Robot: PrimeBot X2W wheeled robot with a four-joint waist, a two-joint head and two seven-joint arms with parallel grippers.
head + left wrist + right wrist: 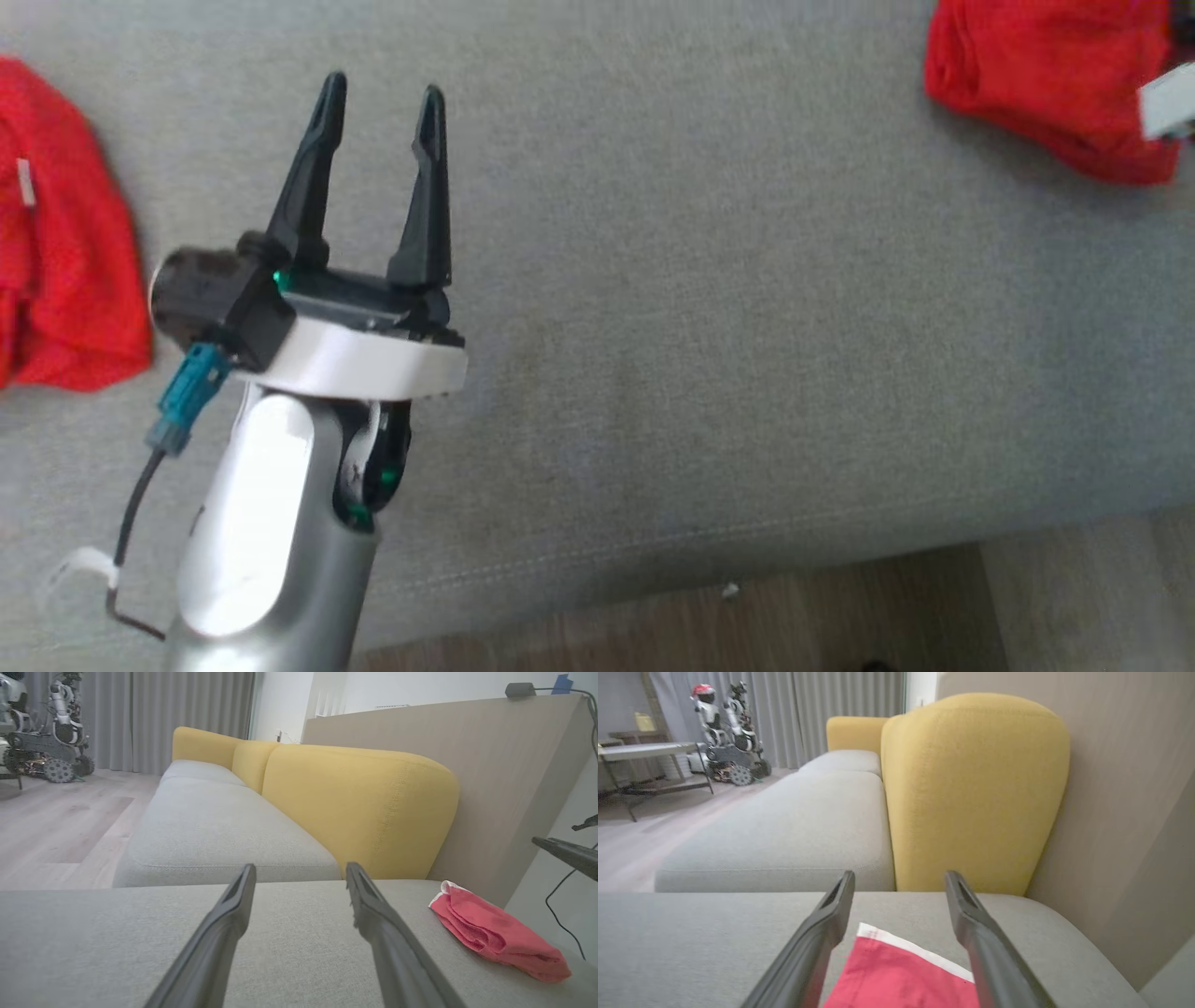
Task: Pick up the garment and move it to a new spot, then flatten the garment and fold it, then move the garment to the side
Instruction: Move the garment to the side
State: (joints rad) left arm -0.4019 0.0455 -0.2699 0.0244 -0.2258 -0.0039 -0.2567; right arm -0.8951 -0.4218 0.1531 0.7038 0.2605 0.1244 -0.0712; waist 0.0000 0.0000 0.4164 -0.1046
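Observation:
A folded red garment (1046, 75) lies on the grey sofa seat (747, 327) at the top right of the head view. In the left wrist view this red garment (495, 933) sits off to the right. My right gripper (900, 879) is open, and the garment's white-edged end (901, 975) lies below and between its fingers; whether they touch it I cannot tell. My left gripper (381, 98) hovers open over bare seat, holding nothing. The left gripper (300, 871) points toward the yellow backrest (359, 807).
Another red cloth (56, 233) with a white tag lies at the seat's left edge. The seat's front edge and wooden floor (747, 616) run along the bottom. A wooden panel (490, 765) stands behind the sofa. Another robot (724, 732) is parked far off by the curtains.

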